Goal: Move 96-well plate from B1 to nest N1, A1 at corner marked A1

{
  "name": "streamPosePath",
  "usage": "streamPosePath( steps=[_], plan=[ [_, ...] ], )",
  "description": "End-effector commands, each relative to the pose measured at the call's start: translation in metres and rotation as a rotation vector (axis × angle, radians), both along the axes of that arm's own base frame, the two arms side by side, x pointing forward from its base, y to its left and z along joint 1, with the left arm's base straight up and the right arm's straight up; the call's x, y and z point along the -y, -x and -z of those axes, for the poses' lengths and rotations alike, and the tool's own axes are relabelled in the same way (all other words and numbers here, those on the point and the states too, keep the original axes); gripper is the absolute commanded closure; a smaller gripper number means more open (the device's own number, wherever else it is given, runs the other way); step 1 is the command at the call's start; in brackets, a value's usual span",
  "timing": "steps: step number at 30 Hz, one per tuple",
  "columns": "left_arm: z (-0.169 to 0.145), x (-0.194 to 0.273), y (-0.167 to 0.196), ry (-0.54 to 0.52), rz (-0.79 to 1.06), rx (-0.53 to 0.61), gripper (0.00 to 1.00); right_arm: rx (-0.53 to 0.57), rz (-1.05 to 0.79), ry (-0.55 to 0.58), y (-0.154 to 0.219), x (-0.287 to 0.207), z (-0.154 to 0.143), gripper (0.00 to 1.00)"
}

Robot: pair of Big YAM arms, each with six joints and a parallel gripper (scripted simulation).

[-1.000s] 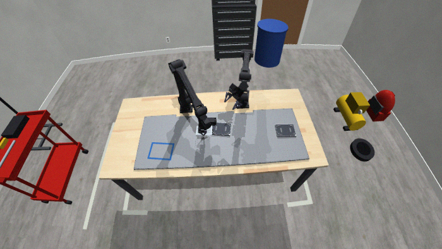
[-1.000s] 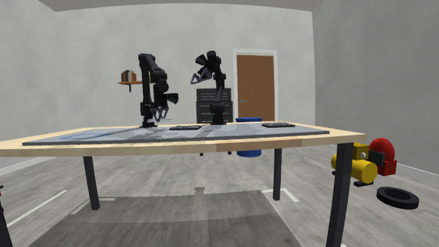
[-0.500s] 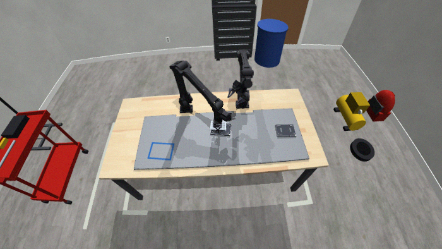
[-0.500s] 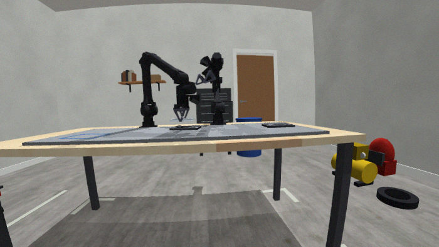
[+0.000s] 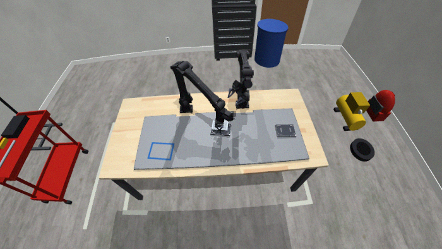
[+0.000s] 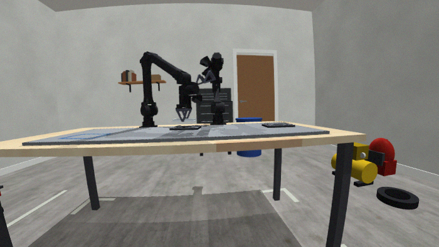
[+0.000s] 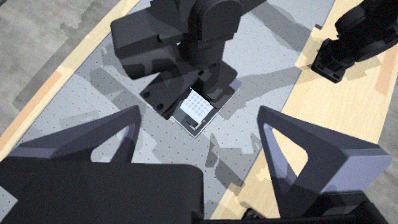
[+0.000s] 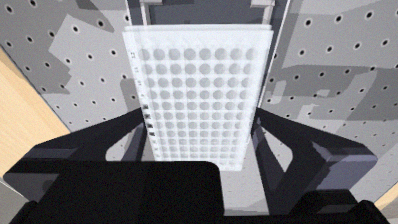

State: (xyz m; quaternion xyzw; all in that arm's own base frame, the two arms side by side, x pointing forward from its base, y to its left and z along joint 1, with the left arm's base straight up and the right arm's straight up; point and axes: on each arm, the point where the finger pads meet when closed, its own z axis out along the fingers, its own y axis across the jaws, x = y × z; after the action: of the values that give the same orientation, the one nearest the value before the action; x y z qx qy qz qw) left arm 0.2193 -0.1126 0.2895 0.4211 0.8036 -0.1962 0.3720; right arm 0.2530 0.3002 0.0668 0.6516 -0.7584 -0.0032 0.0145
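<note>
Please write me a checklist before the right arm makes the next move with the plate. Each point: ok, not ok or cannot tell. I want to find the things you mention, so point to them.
1. Right gripper [image 5: 220, 127] [image 6: 183, 119] [image 7: 194, 96] [image 8: 200, 112] has the plate [image 5: 214, 127] [image 6: 176, 120] [image 7: 197, 106] [image 8: 200, 90] between its fingers: ok.
2. Left gripper [image 5: 229, 94] [image 6: 198, 79] [image 7: 199, 107] open, with nothing in it: ok.
3. N1 [image 5: 285, 130] [image 6: 278, 125] free of any plate: ok.
4. Plate exactly lined up with the middle nest [image 5: 225, 134] [image 6: 185, 128] [image 7: 195, 132] [image 8: 200, 15] below it: cannot tell.
5. Plate's A1 corner matched to N1's A1 mark: cannot tell, mark too small to read.
6. Plate flat in N1: not ok, it is raised over the middle nest.

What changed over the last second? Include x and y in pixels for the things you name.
The right tool [image 5: 220, 127] [image 6: 183, 120] [image 7: 203, 90] [image 8: 198, 112] carried the 96-well plate [image 5: 213, 123] [image 6: 175, 120] [image 7: 196, 106] [image 8: 197, 95] toward the top picture's right, now partly over the middle nest [image 5: 213, 133] [image 6: 185, 127] [image 7: 195, 131] [image 8: 200, 12]. The left arm shifted slightly. Nothing visibly grasped or released; both nests stayed put.
</note>
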Motion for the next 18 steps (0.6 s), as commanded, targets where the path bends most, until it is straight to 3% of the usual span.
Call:
streamPosePath(
  steps=[1,10,18],
  plan=[
    [-0.013,0.001,-0.005,-0.002,0.017,0.033,0.00,0.037,0.037,-0.039,-0.028,-0.019,-0.028,0.19],
    [-0.013,0.001,-0.005,-0.002,0.017,0.033,0.00,0.035,0.073,-0.057,-0.027,-0.021,-0.005,0.19],
    [-0.013,0.001,-0.005,0.001,0.009,0.026,0.00,0.047,0.061,-0.070,-0.026,-0.023,-0.012,0.19]
  ],
)
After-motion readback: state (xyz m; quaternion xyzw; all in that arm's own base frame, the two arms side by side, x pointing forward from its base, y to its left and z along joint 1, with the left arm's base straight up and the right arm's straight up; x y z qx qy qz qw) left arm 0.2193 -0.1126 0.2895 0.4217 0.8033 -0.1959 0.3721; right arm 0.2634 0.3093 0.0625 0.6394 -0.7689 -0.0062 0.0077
